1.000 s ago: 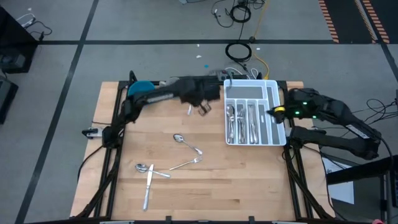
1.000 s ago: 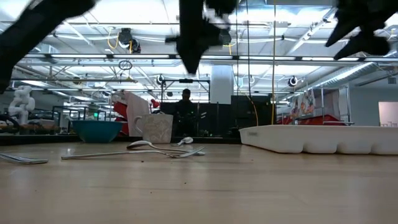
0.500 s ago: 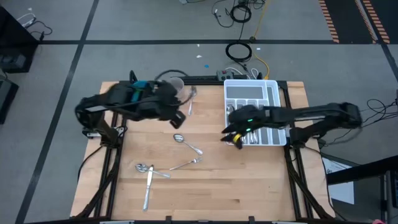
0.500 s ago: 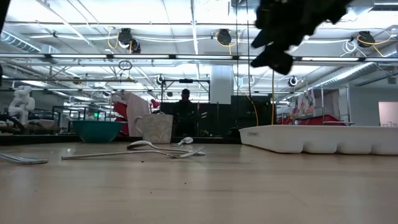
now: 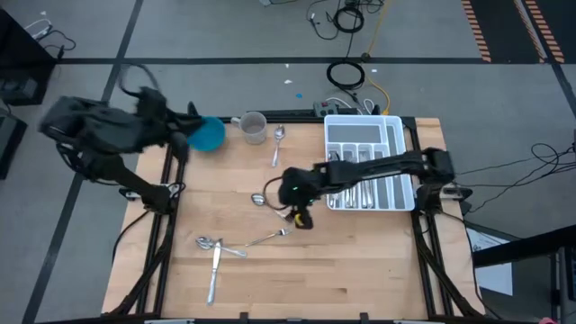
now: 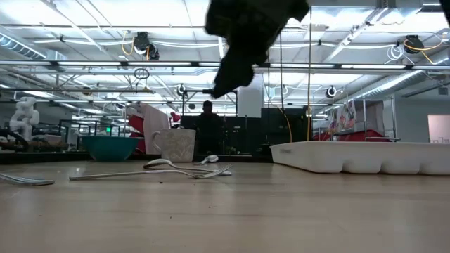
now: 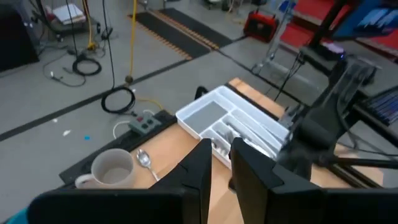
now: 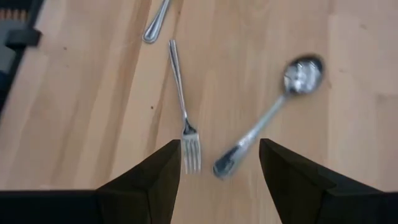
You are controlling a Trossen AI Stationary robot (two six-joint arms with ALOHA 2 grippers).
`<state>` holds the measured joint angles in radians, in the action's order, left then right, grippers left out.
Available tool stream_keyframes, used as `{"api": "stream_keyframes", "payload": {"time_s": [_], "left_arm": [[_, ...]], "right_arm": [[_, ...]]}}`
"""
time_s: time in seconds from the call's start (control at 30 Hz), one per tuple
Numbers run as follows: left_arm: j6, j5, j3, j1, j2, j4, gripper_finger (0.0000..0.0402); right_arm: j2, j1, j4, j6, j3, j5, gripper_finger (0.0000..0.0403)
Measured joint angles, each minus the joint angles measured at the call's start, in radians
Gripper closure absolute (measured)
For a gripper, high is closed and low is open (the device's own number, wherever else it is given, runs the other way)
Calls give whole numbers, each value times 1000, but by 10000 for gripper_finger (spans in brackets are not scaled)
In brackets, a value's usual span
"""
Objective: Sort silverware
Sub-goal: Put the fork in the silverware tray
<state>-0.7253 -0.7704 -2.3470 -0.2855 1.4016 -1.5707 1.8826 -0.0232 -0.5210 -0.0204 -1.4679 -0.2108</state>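
Loose silverware lies flat on the wooden table: a spoon (image 5: 270, 205), a fork (image 5: 270, 238), another spoon (image 5: 209, 242), a knife (image 5: 214, 270), and a spoon (image 5: 278, 142) by the mug. More silverware (image 5: 353, 180) lies in some of the white tray's slots. My right gripper (image 5: 301, 217) hovers open above the table's middle. In its wrist view the fork's tines (image 8: 190, 151) and the spoon's handle end (image 8: 227, 163) lie below the gap between its fingers (image 8: 219, 171). My left gripper (image 7: 222, 168) is drawn back high over the far left corner, narrowly open with nothing in it.
A blue bowl (image 5: 209, 135) and a grey mug (image 5: 253, 127) stand at the far edge, left of the tray. The tray sits at the far right. Bare wood lies along the near edge and at the near right.
My left arm has pulled away from the tray toward the table's far left corner and risen. My right arm has swung from beside the tray's right side across it to the table's middle and come down over the spoon and fork, its wrist rolling.
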Motion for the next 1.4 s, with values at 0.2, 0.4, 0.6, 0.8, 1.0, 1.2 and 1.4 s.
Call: {"api": "stream_keyframes", "payload": {"time_s": [0.2, 0.4, 0.6, 0.8, 1.0, 1.2, 1.4], "left_arm": [[34, -2, 0, 1, -65, 0, 336], [95, -2, 0, 1, -104, 0, 336], [154, 2, 0, 1, -120, 0, 336], [175, 3, 0, 1, -131, 0, 336], [216, 10, 0, 1, -138, 0, 336], [235, 10, 0, 1, -148, 0, 336], [237, 10, 0, 1, -148, 0, 336]], "right_arm": [[159, -35, -30, -43, -144, 0, 193], [266, -65, -35, -68, -227, 3, 193], [323, -76, -29, -71, -232, 46, 193], [371, -84, 11, -71, -233, 59, 193], [395, -102, 59, -73, -233, 115, 194], [398, -118, 50, -121, -233, 182, 247], [398, -130, 40, -147, -233, 178, 338]]}}
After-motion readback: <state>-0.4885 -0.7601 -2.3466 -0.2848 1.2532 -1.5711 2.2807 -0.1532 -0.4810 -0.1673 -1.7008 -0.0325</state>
